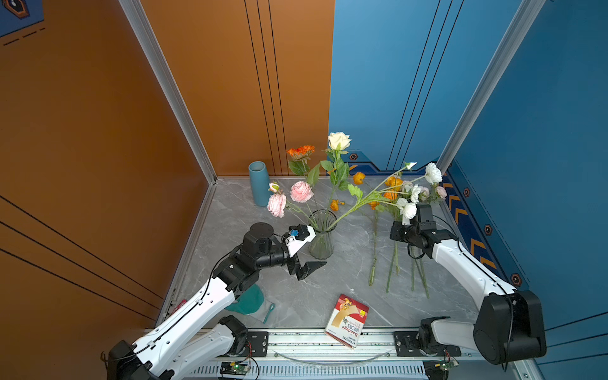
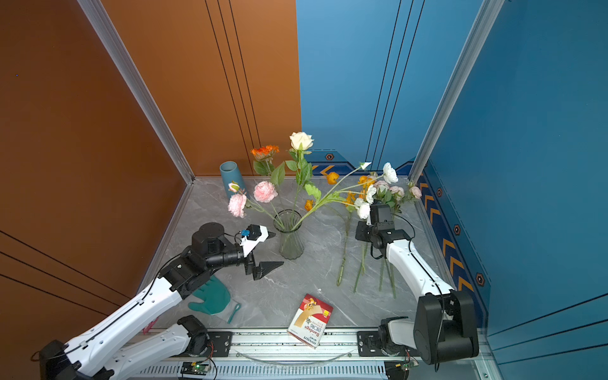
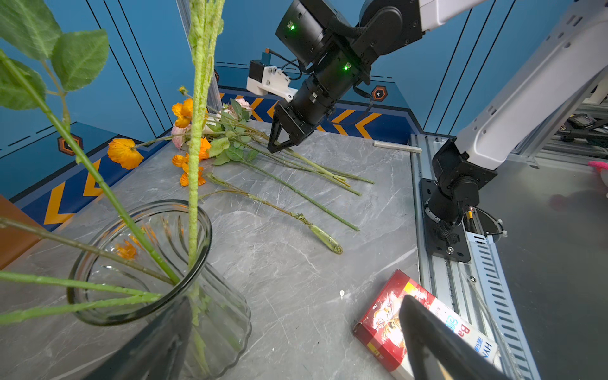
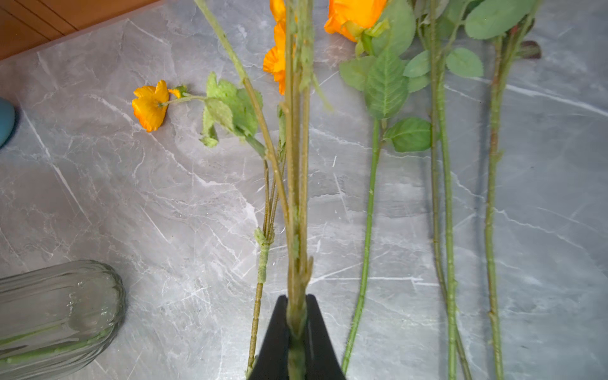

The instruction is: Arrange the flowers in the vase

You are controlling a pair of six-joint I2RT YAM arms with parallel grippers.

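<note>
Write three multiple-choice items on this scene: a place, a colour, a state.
1. The bandage box lies: A) at the table's near edge B) at its far edge C) at its centre.
2. The opaque cylinder is: A) red B) blue C) yellow.
3. The right gripper is: A) open B) shut on a flower stem C) shut on the box.
1 A, it overlaps the front rail; 2 B, blue in both top views; 3 B, jaws pinch the stem in the right wrist view.
</note>
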